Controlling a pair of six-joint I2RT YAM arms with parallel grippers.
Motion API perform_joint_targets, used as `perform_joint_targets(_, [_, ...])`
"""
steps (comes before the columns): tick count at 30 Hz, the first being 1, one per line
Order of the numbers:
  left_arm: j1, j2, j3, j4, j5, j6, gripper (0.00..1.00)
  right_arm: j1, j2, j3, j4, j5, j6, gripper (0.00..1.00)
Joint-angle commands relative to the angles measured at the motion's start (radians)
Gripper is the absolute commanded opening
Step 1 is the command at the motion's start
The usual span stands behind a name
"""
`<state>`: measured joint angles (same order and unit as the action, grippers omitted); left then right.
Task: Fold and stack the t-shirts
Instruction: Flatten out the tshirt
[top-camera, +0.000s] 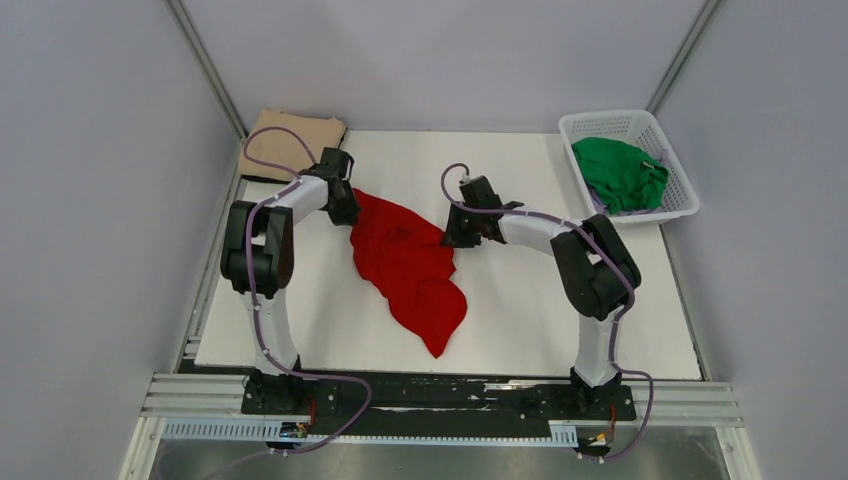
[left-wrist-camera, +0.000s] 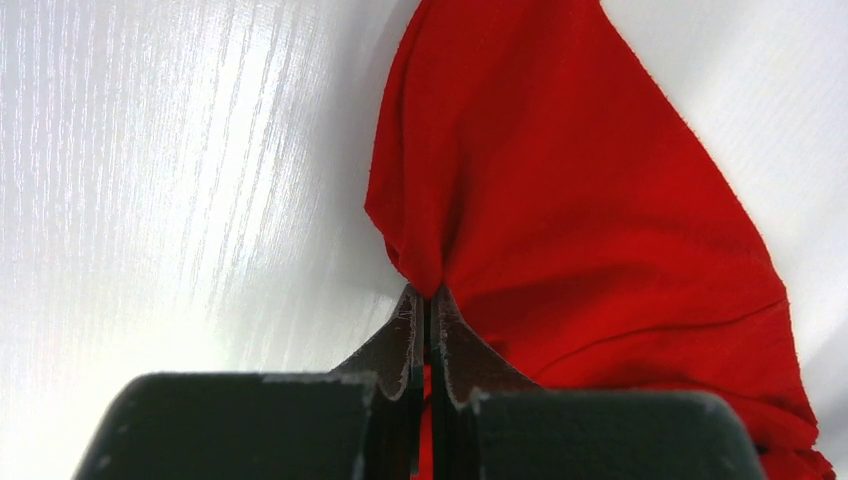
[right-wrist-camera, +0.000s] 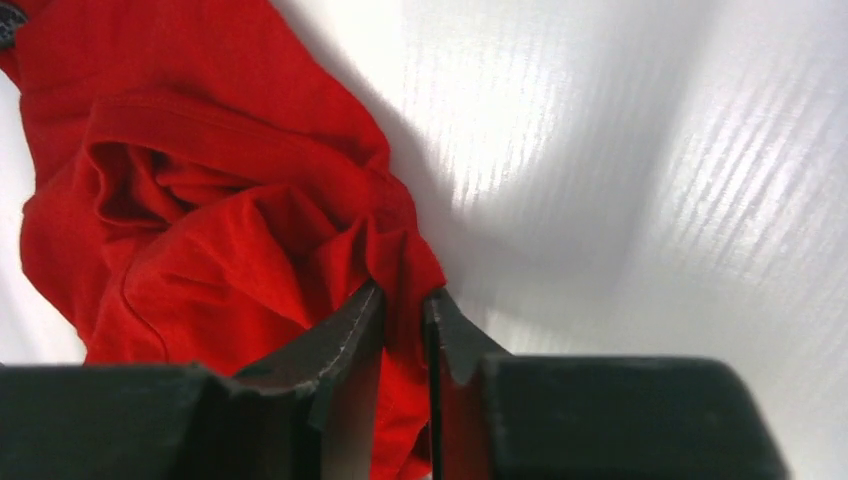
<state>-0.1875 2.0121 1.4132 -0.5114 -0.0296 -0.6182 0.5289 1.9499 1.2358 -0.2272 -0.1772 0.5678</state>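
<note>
Two grips on red t-shirt (top-camera: 405, 260): left pincer (left-wrist-camera: 428, 295) clamped tight on edge, right pincer (right-wrist-camera: 403, 300) pinching bunched fold.

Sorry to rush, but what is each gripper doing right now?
Left gripper: closed on the red t-shirt.
Right gripper: fold of that shirt between its jaws; grip cannot be told.

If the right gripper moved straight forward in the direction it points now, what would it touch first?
The red t-shirt: a bunched fold already sits between the fingers of the right gripper. Behind it likely lies the white table.
</note>
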Motion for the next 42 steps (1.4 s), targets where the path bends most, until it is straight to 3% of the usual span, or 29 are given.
perform_joint_targets(1, [0.0, -0.025, -0.031, -0.047, -0.011, 0.021, 0.0, 0.017, -0.033, 0.026, 0.028, 0.04, -0.014, 0.08])
perform_joint_targets(3, [0.0, -0.046, -0.034, -0.048, -0.02, 0.018, 0.0, 0.017, -0.084, 0.005, 0.029, 0.098, -0.022, 0.0])
perform_joint_targets(9, [0.001, -0.214, -0.052, -0.046, -0.087, 0.025, 0.0, 0.018, -0.326, -0.084, 0.03, 0.35, -0.087, 0.0])
perform_joint_targets(18, [0.0, -0.679, -0.068, 0.014, -0.092, 0.036, 0.0, 0.007, -0.742, -0.098, 0.031, 0.576, -0.314, 0.0])
perform_joint_targets(21, [0.0, -0.86, -0.051, 0.08, -0.058, 0.057, 0.0, 0.007, -0.854, -0.032, 0.03, 0.529, -0.382, 0.0])
perform_joint_targets(25, [0.0, -1.035, -0.014, 0.203, 0.046, 0.078, 0.0, 0.006, -0.973, 0.08, 0.022, 0.326, -0.428, 0.0])
perform_joint_targets(31, [0.0, -1.141, 0.159, 0.201, 0.093, 0.106, 0.0, 0.007, -1.064, 0.282, -0.041, 0.048, -0.453, 0.0])
perform_joint_targets(36, [0.0, -1.208, 0.29, 0.135, -0.012, 0.162, 0.0, 0.006, -1.115, 0.413, -0.094, 0.072, -0.477, 0.0])
perform_joint_targets(42, [0.001, -1.284, 0.308, 0.089, -0.156, 0.205, 0.0, 0.006, -1.145, 0.468, -0.117, 0.334, -0.537, 0.0])
